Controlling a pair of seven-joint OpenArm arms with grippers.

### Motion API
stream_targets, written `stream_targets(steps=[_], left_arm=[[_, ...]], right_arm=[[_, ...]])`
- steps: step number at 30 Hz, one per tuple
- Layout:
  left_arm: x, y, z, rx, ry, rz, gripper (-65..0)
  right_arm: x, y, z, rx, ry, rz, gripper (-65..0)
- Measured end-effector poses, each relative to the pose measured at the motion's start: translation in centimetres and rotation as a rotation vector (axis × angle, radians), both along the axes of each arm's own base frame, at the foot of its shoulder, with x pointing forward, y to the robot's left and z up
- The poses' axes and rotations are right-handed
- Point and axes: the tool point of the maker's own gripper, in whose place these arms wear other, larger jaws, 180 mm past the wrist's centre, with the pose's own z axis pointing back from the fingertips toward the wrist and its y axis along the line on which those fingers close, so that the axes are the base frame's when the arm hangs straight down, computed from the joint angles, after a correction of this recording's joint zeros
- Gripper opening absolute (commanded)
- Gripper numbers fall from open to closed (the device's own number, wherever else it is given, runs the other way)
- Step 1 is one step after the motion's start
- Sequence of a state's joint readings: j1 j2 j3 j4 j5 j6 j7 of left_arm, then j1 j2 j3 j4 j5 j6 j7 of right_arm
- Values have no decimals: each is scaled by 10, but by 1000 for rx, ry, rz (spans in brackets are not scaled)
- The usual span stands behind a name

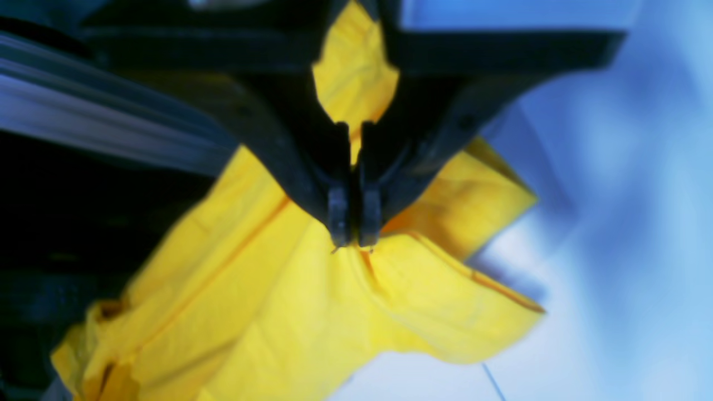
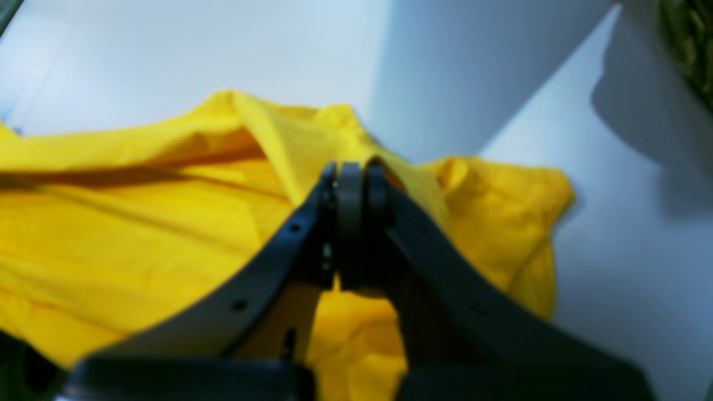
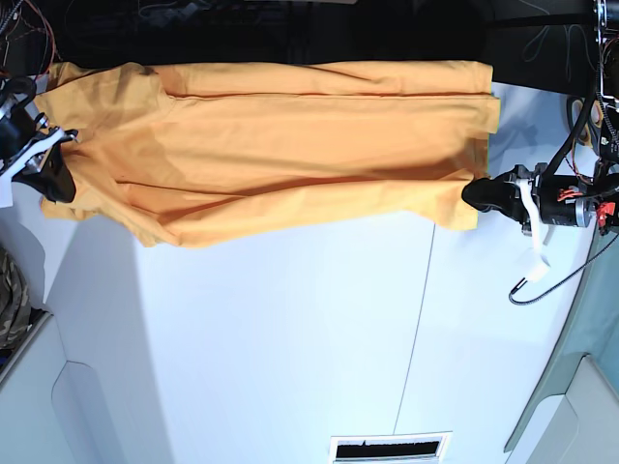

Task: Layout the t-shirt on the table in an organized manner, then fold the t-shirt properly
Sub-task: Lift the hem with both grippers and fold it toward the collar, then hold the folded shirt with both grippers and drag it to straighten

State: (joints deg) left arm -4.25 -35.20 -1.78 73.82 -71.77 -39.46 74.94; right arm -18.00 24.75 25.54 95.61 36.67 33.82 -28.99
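The orange-yellow t-shirt (image 3: pixel 290 145) lies stretched sideways along the far edge of the white table (image 3: pixel 290 338), with long folds running across it. My left gripper (image 3: pixel 474 193) is at its right end and is shut on the cloth; in the left wrist view the gripper (image 1: pixel 353 239) pinches a bunched piece of the t-shirt (image 1: pixel 267 312) above the table (image 1: pixel 613 223). My right gripper (image 3: pixel 70 138) is at the left end and is shut on the cloth; in the right wrist view the gripper (image 2: pixel 351 178) clamps a raised ridge of the t-shirt (image 2: pixel 139 223). No print shows.
Camouflage fabric (image 3: pixel 10 300) sits at the left edge of the table and shows in the right wrist view's corner (image 2: pixel 690 44). A thin dark seam (image 3: pixel 416 319) runs down the table. A slotted vent (image 3: pixel 387 448) is at the near edge. Cables hang by the left arm (image 3: pixel 542 271).
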Motion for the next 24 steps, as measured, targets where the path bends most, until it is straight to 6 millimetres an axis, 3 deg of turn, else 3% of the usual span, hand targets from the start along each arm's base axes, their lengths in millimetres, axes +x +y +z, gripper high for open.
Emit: stream_targets(steps=[11,12,14,16,21,24], left_arm=[[-46,-4,-26,-23,113,3,-650],[-47,-4,-26,-23,114,3,-650],[-44,-4,-26,-26,103,12,-650],[-40,-4,-24,-28,88,21,-650],[-43,4,-31,29,95,11,-650],[-39,4,-31,32,78,22,-650]], right_arm=[[-57,16,-39,52,146,-32,-650],[-59,17,-41,57,151,-39,-620],[-57,19,-40,64,145,-42,-454],[-53,18,-38,64,133,-46,-360],[-54,2,-29,85,137,-98,-359],[-48,-15,-3,99,61,-171,-359]])
